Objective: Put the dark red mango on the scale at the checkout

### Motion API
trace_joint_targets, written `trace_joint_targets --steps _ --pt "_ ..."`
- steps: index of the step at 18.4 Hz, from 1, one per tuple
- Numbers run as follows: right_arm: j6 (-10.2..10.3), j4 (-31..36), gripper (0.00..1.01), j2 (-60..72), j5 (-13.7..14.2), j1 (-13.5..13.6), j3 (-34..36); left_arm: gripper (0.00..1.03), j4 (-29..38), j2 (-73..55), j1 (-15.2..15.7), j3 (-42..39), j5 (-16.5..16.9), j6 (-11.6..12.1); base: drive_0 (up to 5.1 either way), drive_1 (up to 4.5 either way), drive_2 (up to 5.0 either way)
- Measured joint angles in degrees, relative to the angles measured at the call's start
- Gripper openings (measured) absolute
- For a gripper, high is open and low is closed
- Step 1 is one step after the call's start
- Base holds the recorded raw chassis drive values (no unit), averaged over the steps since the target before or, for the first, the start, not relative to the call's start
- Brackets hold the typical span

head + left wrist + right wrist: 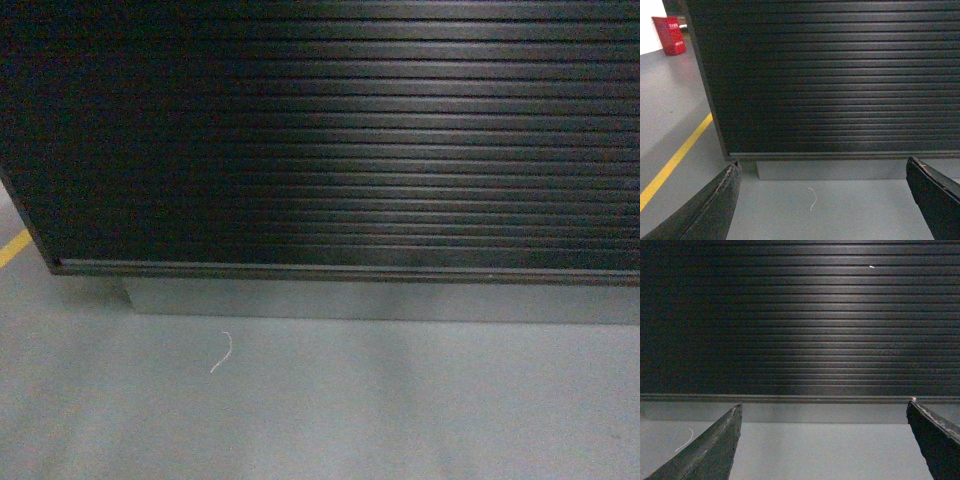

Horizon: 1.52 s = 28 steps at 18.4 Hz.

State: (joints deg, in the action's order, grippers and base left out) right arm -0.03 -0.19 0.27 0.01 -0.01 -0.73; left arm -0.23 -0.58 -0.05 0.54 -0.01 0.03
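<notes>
Although neither mango nor scale is in view, only the checkout's ribbed front (340, 140), both the left gripper (822, 200) and the right gripper (825, 440) hang spread and empty; the fruit likely needs a gentle mid-body hold.

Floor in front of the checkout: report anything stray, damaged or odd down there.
One stray item: a thin white curled thread lies loose on the grey floor just in front of the checkout, near its grey plinth. It looks like litter. The ribbed panel shows no damage, and nothing is spilled.
</notes>
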Motion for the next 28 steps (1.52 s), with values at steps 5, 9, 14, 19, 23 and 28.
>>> trace_joint_targets --steps 5,9,14,19,23,28 --pt "0.0 -0.13 0.98 0.0 0.02 0.0 0.0 0.98 0.07 0.0 0.0 0.0 -0.02 0.0 0.0 2.07 -2.2" --pt "0.0 -0.07 0.98 0.0 0.0 0.0 0.0 0.98 0.07 0.0 0.0 0.0 0.0 0.0 0.0 1.23 -1.3" --pt "0.0 -0.07 0.98 0.0 0.0 0.0 0.0 0.98 0.04 0.0 0.0 0.0 0.0 0.0 0.0 1.3 -1.3" --pt "0.0 -0.07 0.98 0.0 0.0 0.0 0.0 0.98 0.04 0.0 0.0 0.0 0.0 0.0 -0.1 1.46 -1.7" --pt "-0.02 -0.07 0.98 0.0 0.0 0.0 0.0 0.98 0.04 0.0 0.0 0.0 0.0 0.0 0.0 1.56 -1.6" --pt "0.0 -0.04 0.98 0.0 0.0 0.0 -0.02 0.98 0.04 0.0 0.0 0.0 0.0 0.0 0.1 1.77 -1.6"
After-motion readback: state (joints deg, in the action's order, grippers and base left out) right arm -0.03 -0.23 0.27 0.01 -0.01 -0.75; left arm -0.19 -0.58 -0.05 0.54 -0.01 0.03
